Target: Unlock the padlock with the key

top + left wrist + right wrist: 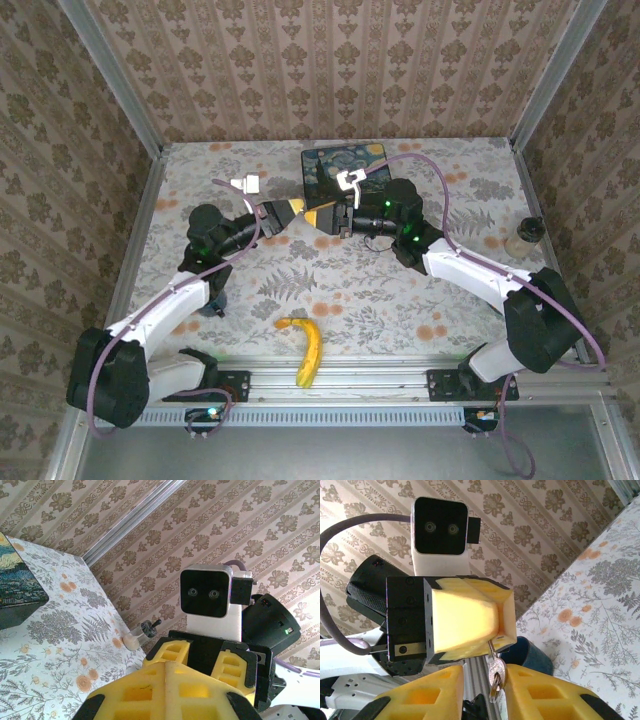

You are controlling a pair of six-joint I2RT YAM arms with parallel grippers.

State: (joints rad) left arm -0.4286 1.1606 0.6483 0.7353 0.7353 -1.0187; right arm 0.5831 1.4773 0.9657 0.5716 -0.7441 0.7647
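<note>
One curved yellow banana [305, 350] low centre, one dark starry-night painted tin box [345, 168] up top, one small dark-lidded clear jar [525, 237] far right, one silvery key bunch [496, 676].

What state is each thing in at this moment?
Left gripper: shut, whatever it clamps hidden.
Silvery keys on a ring: hanging below the left gripper.
Right gripper: open, fingers either side of the keys.
Yellow banana: unpeeled, lying flat.
Starry-night painted tin box: closed.
Small dark-capped jar: upright, capped.
</note>
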